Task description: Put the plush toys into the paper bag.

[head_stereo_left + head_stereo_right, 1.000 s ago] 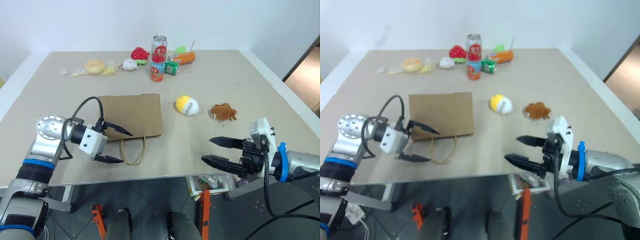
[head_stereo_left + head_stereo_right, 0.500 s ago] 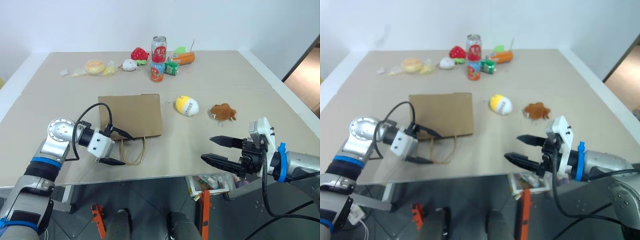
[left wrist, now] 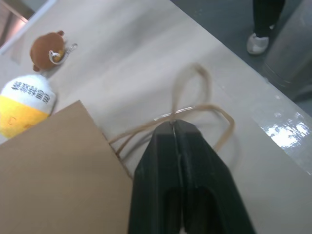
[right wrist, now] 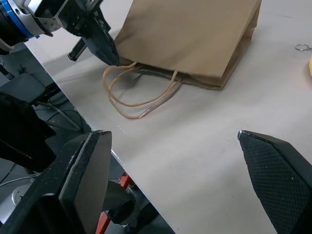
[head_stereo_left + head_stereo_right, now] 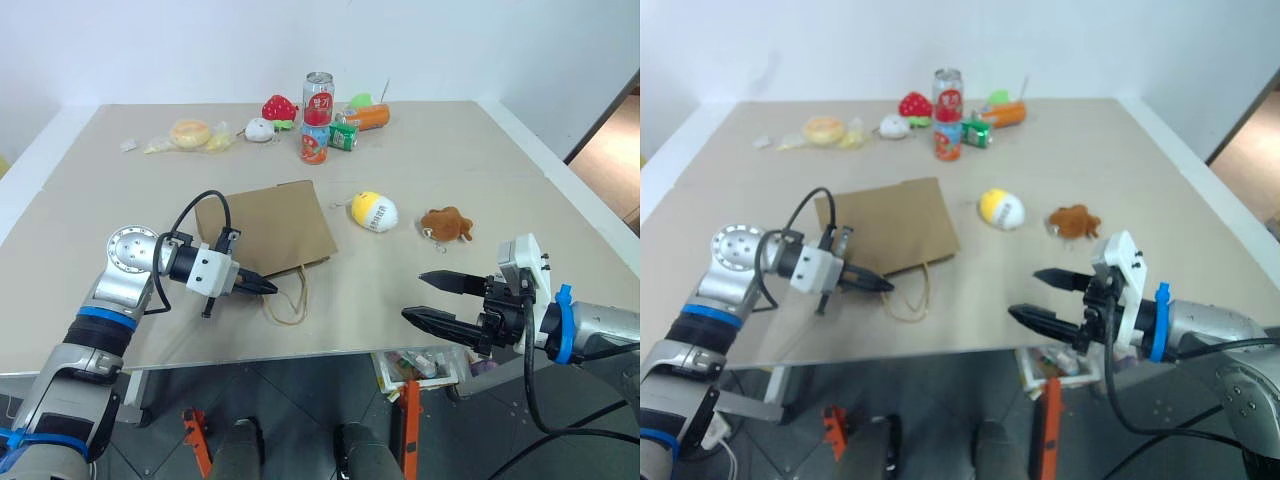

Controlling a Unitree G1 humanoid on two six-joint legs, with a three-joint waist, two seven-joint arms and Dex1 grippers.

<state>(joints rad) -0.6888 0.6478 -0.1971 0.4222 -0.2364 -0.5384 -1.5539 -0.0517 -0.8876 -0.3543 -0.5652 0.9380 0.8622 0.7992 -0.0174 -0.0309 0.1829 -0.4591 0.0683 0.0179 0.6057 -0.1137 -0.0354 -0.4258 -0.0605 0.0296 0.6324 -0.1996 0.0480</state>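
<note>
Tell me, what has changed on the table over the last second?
The left hand slid in toward the paper bag and shut its fingers on the bag's cord handles; the bag swung askew. The right hand stayed open, and the egg toy and brown toy lay untouched.

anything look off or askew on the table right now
The paper bag lies flat on its side and sits skewed to the table edge, its cord handles splayed toward the near edge, so nothing can go in yet. The left gripper is shut at the handles. Both plush toys rest undisturbed.
</note>
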